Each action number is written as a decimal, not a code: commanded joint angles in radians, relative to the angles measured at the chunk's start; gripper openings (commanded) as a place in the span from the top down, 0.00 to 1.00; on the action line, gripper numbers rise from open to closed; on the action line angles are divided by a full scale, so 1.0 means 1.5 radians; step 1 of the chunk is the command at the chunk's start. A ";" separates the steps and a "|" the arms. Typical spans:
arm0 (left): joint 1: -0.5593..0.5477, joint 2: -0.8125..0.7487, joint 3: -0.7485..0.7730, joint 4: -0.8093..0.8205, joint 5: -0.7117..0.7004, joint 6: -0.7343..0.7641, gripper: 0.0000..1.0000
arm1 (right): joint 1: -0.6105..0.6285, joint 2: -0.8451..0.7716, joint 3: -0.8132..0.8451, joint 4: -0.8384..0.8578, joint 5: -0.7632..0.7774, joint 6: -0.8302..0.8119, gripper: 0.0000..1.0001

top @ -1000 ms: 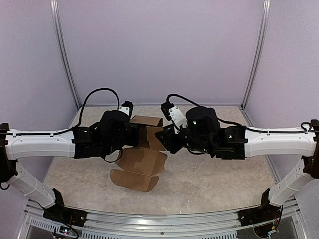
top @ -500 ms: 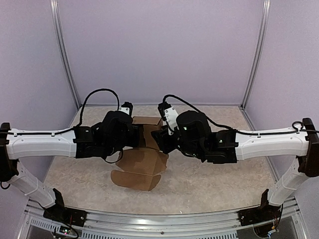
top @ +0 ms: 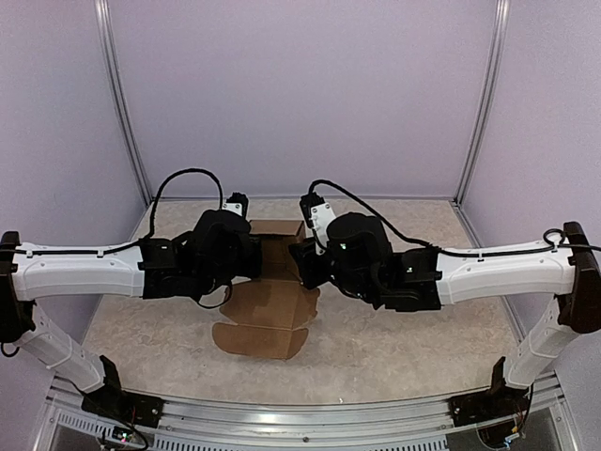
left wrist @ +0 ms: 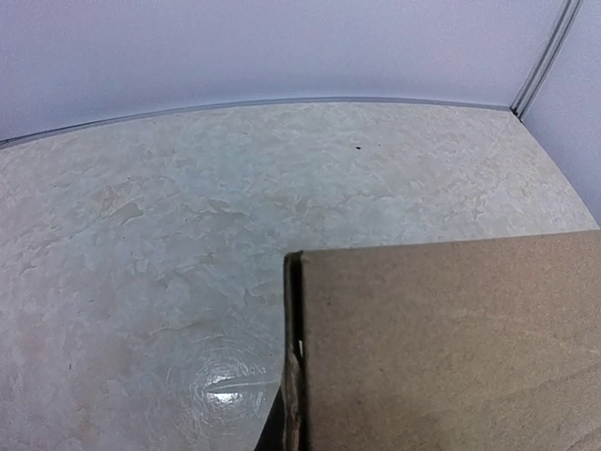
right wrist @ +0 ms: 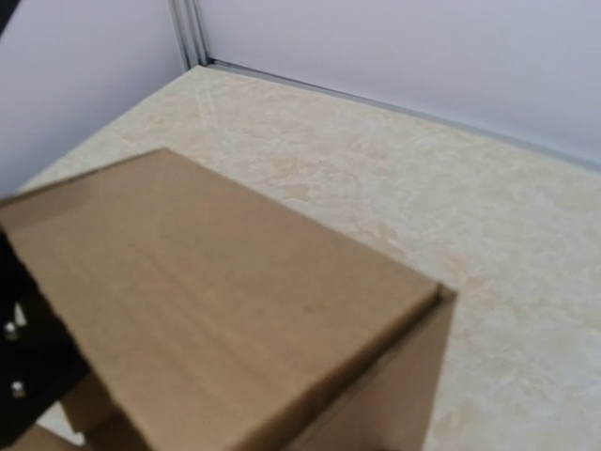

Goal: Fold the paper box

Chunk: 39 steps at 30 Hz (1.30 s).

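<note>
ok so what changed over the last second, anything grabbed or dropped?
The right arm swung left, its wrist closing in on the raised right side of the paper box, so less of that panel shows from above. The box's flat front flaps seem nudged slightly right. The left arm stayed at the box's left side. The fingers are mostly hidden in every view, so a grasp or release can't be told.

Items counted: one paper box [top: 270,305], a single cardboard piece. One counter [top: 404,329]. Two arms: left arm [top: 75,271] and right arm [top: 507,272]. Two black cables: left cable [top: 174,178], right cable [top: 352,194]. Two upright rear posts: left post [top: 122,113], right post [top: 481,103].
</note>
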 commanded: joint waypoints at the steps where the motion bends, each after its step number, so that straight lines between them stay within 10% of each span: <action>1: -0.005 0.003 0.030 -0.006 -0.005 -0.025 1.00 | 0.005 0.030 0.012 0.007 0.034 -0.001 0.72; 10: -0.006 0.036 0.058 -0.020 0.015 -0.063 1.00 | 0.018 0.078 0.037 0.024 0.079 -0.014 0.99; 19: -0.008 0.044 0.063 -0.024 0.015 -0.073 0.93 | 0.035 0.080 0.014 0.066 0.129 -0.025 1.00; 39: -0.006 -0.028 -0.002 0.017 0.116 -0.024 0.35 | -0.004 0.105 0.017 0.050 0.154 -0.065 1.00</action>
